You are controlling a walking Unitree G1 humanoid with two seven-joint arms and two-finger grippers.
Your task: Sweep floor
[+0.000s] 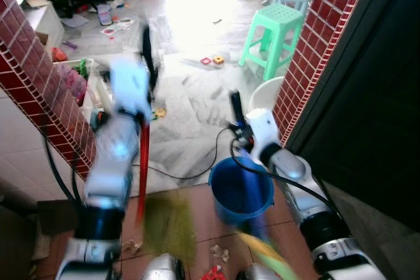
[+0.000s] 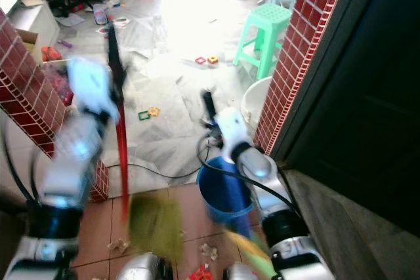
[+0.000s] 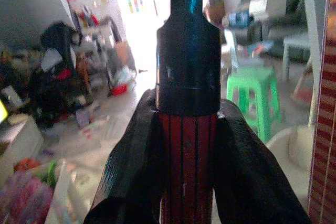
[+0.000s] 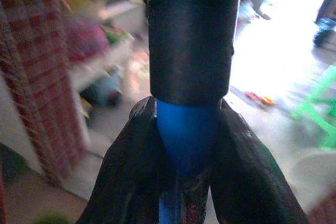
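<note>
A dustpan with a red handle (image 1: 143, 168) and a blurred yellow-green pan is held over the brown tile floor. My left gripper (image 1: 149, 63) is shut on the red dustpan handle (image 3: 188, 161) just below its black grip. My right gripper (image 1: 236, 113) is shut on a blue handle (image 4: 186, 140) under a black grip. Below it is a blue bucket (image 1: 241, 191), low on the tiles. Small scraps (image 1: 220, 252) and red bits (image 1: 211, 273) lie on the floor by my feet.
Red brick pillars stand at left (image 1: 39, 90) and right (image 1: 315, 44), framing a doorway. Beyond are a green stool (image 1: 275, 34), a white basin (image 1: 269, 93), scattered toys (image 1: 212, 61) and a black cable (image 1: 190, 175). A dark door (image 1: 374, 96) is at right.
</note>
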